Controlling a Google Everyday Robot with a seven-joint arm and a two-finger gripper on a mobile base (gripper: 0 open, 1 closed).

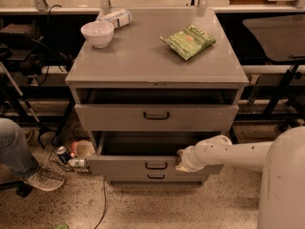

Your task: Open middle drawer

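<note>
Gripper (pixel 180 159) blocks rt of middle drawer (pixel 125 166) front; lft side free.

Soft overhead light brightens the cabinet top (pixel 143 56); shadow fills the middle drawer (pixel 124 166), with the gripper (pixel 180 159) at its front edge.

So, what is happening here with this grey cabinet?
A robot arm is working on the cabinet. Its claw is at the front of the middle drawer, near the right end of the upper edge. That drawer is pulled well out, and its inside shows. The top drawer is out slightly; the bottom drawer looks shut. A bowl and a chip bag sit on top.
</note>
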